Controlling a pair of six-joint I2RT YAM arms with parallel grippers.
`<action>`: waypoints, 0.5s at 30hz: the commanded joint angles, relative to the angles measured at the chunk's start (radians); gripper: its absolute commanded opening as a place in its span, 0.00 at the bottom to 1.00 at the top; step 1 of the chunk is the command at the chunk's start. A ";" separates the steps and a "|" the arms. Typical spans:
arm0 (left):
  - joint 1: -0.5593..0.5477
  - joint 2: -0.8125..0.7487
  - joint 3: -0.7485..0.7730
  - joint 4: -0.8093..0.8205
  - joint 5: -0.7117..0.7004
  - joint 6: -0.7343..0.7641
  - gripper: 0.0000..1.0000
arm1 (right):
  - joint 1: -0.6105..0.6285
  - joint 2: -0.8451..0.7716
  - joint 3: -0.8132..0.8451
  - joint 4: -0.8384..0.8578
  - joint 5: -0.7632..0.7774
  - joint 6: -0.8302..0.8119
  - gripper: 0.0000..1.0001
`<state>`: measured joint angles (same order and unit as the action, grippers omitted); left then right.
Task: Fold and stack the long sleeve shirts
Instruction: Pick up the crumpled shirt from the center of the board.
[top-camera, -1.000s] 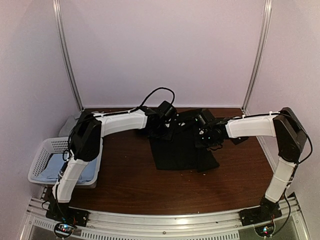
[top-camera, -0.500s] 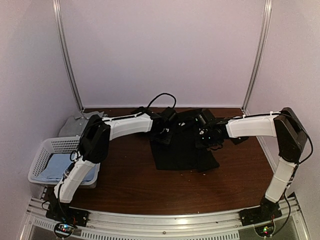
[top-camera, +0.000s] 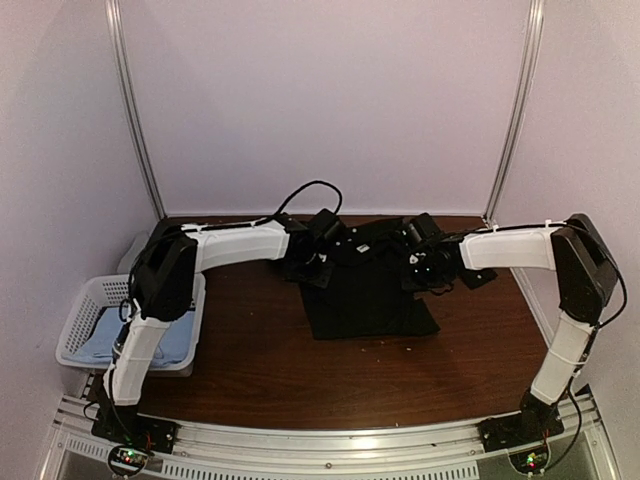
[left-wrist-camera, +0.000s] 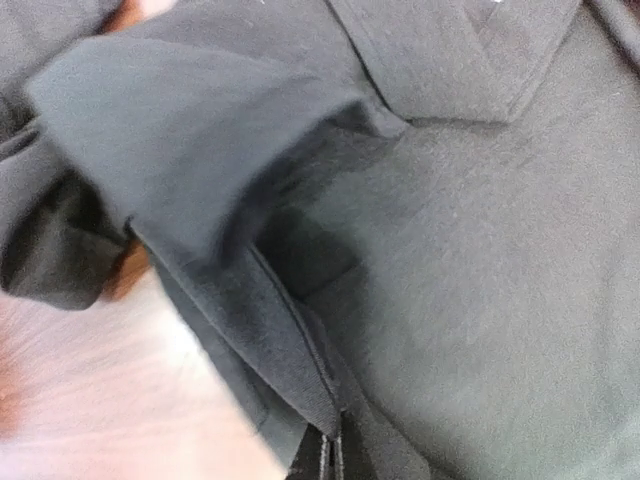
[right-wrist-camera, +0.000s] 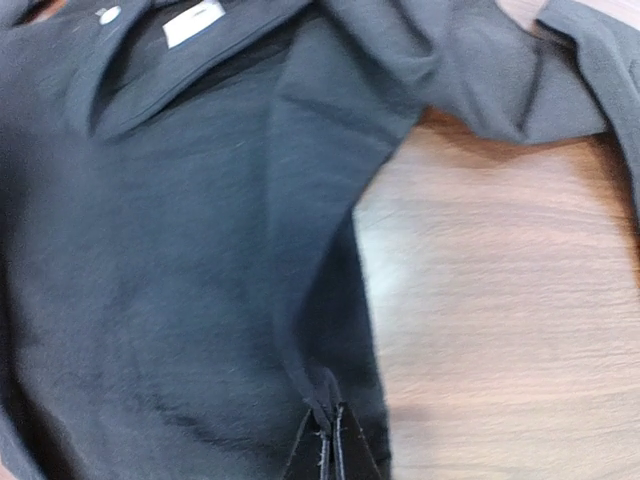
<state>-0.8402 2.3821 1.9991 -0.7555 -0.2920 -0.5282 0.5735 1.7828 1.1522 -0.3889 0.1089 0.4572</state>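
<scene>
A black long sleeve shirt (top-camera: 365, 295) lies partly folded in the middle of the brown table, collar toward the back wall. My left gripper (top-camera: 312, 270) sits at the shirt's left edge, shut on a fold of its black cloth (left-wrist-camera: 300, 350). My right gripper (top-camera: 425, 272) is at the shirt's right edge, also shut, pinching a seam of the same shirt (right-wrist-camera: 320, 385). The right wrist view shows the collar with a white label (right-wrist-camera: 193, 22). A light blue shirt (top-camera: 110, 340) lies in the basket, and a greyish one (top-camera: 140, 250) sits behind it.
A white lattice basket (top-camera: 80, 310) stands at the table's left edge. Bare brown tabletop (top-camera: 270, 370) stretches in front of the shirt. Metal frame posts (top-camera: 135, 120) rise at both back corners before the pale wall.
My left gripper has closed on the shirt's left edge, and its arm shifted slightly along the back. The right gripper stayed shut and lifted a little toward the back.
</scene>
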 joint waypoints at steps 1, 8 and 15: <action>0.031 -0.171 -0.136 0.079 0.070 -0.004 0.00 | -0.063 -0.035 -0.003 -0.012 0.010 -0.035 0.00; 0.124 -0.406 -0.367 0.146 0.247 0.041 0.00 | -0.165 -0.075 0.000 -0.041 -0.018 -0.079 0.00; 0.208 -0.572 -0.476 0.178 0.506 0.085 0.00 | -0.180 -0.171 0.054 -0.155 -0.024 -0.123 0.00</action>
<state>-0.6682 1.9011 1.5707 -0.6407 0.0231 -0.4797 0.3931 1.6928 1.1584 -0.4686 0.0883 0.3687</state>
